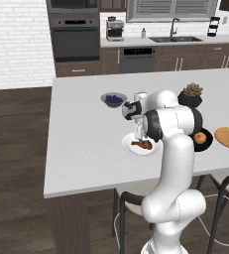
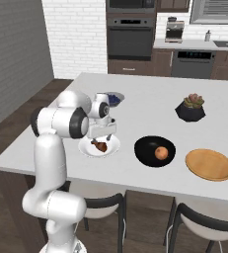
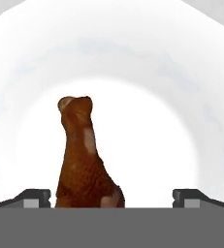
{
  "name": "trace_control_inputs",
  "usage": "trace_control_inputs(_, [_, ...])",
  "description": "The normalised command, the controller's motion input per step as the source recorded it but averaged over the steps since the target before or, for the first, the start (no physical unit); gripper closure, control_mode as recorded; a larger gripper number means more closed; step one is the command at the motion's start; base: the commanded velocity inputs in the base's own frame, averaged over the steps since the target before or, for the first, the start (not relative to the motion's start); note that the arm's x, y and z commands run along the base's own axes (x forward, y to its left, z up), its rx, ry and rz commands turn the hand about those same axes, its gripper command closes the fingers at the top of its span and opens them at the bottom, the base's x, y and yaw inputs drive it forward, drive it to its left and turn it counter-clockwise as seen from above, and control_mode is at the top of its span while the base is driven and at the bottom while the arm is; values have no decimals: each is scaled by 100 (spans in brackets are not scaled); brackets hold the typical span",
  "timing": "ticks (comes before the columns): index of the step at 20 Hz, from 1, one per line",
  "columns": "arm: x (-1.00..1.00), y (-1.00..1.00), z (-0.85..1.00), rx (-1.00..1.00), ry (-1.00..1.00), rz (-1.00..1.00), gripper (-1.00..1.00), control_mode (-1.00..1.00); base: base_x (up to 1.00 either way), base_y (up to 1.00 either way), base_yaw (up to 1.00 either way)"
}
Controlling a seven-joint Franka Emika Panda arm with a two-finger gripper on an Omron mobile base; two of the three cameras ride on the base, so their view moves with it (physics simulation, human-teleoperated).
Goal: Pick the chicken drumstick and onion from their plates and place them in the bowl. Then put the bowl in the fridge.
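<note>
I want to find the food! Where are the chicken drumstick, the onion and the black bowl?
chicken drumstick (image 3: 82, 160): hand view, its meaty middle.
onion (image 2: 160, 152): right base view, middle of the ball.
black bowl (image 2: 145, 148): right base view, bare inside wall.

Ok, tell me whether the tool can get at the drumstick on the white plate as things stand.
Probably yes. The tool hangs open just above the chicken drumstick on the white plate, with nothing between; the drumstick sits nearer one finger, off centre.
</note>
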Motion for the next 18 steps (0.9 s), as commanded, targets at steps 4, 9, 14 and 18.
trace_control_inputs(4, [-1,-1,-32,0,2,8,-100,-100,0,0,0])
trace_control_inputs(9, [-2,-18,-40,2,3,13,-100,-100,0,0,0])
trace_control_inputs(14, [-58,-20,-35,6,7,14,100,-100,0,0,0])
trace_control_inputs(18, [-100,-30,-61,6,1,17,100,-100,0,0,0])
